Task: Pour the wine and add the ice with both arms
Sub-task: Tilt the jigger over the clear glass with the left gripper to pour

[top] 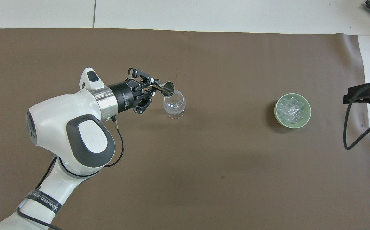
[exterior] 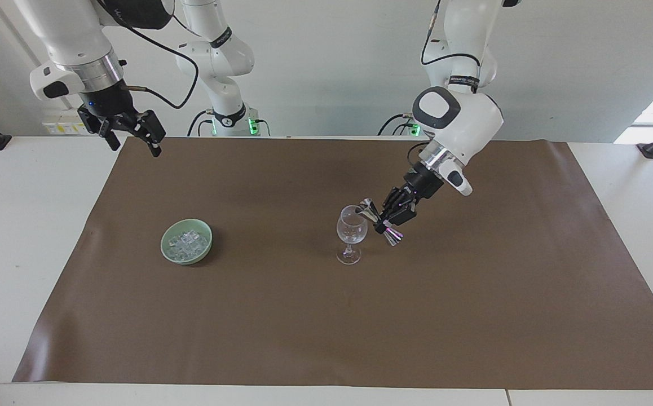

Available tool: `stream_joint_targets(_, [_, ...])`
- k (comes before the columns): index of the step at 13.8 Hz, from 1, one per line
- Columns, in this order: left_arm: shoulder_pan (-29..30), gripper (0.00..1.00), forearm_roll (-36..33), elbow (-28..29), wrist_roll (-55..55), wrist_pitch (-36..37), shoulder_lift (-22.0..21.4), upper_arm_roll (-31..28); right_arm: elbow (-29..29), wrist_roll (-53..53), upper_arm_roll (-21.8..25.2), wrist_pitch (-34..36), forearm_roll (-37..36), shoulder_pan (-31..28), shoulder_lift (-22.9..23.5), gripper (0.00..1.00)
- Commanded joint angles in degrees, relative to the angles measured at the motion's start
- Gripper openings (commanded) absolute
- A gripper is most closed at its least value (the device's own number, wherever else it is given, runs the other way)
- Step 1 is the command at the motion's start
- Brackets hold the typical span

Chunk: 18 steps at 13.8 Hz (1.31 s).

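Facing view: left claw (exterior: 385, 221) grips a tilted jigger (exterior: 380, 221) over the wine glass (exterior: 351, 234); right claw (exterior: 130, 134) waits, spread wide.

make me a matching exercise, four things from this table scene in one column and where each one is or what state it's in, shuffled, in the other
Things:
1. jigger
2. ice
3. wine glass
4. right gripper

Places or states:
a. standing upright on the brown mat
b. piled in the green bowl
c. waiting over the mat's edge at the right arm's end
d. tilted at the glass rim, held by the left gripper

Pairs: 1-d, 2-b, 3-a, 4-c
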<state>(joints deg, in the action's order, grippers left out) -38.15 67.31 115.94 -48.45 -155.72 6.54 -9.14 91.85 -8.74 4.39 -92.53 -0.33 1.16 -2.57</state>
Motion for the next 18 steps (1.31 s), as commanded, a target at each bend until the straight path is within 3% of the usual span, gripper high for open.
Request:
stream_joint_targets(1, [-2.62,0.0,-1.13,2.09,3.26,-4.06,-1.01,-0.79,0.52,0.56,-0.26,-0.02,1.48,-0.54,-0.42,1.0])
stream_joint_targets(18, [-5.18,0.0,-1.21,3.77,19.07,-13.29,-1.01,-0.79,0.52,0.56,-0.26,-0.02,1.48,-0.54,-0.42,1.0])
